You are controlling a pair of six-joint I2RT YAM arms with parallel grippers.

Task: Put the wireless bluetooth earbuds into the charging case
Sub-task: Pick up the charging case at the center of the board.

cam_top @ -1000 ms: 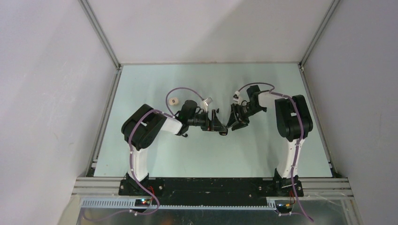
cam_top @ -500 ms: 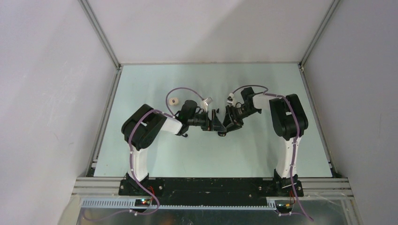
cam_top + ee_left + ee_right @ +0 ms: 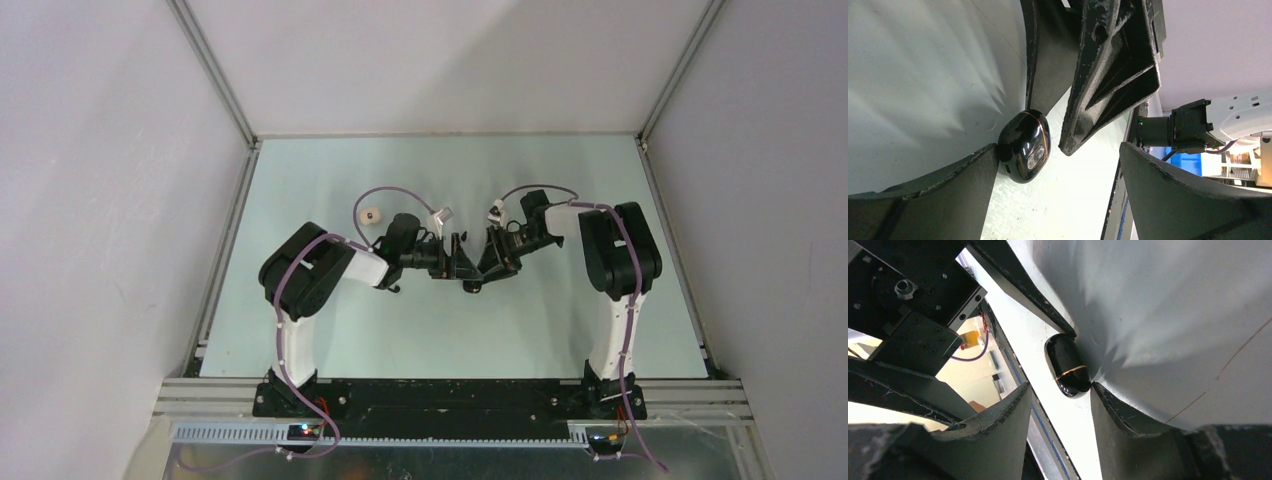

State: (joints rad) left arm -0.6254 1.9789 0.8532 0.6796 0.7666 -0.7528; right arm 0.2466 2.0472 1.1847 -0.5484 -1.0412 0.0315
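A glossy black charging case with a thin gold seam lies shut on the pale table, and the right wrist view shows the same charging case. My left gripper is open wide, and one of its fingertips touches the case's side. My right gripper is open too, with one fingertip against the case's other end. The case sits between both pairs of tips. From above, the left gripper and right gripper meet at mid-table and partly cover the case. Two small dark earbuds show on the table, one behind the grippers and one by the left arm.
A small cream-white round object lies on the table behind the left arm. Grey walls with metal rails enclose the table on three sides. The right gripper's finger crowds the left wrist view.
My right arm has swung left, bringing its gripper in against the left gripper at mid-table, and its jaws have narrowed slightly. The left arm has stayed still.
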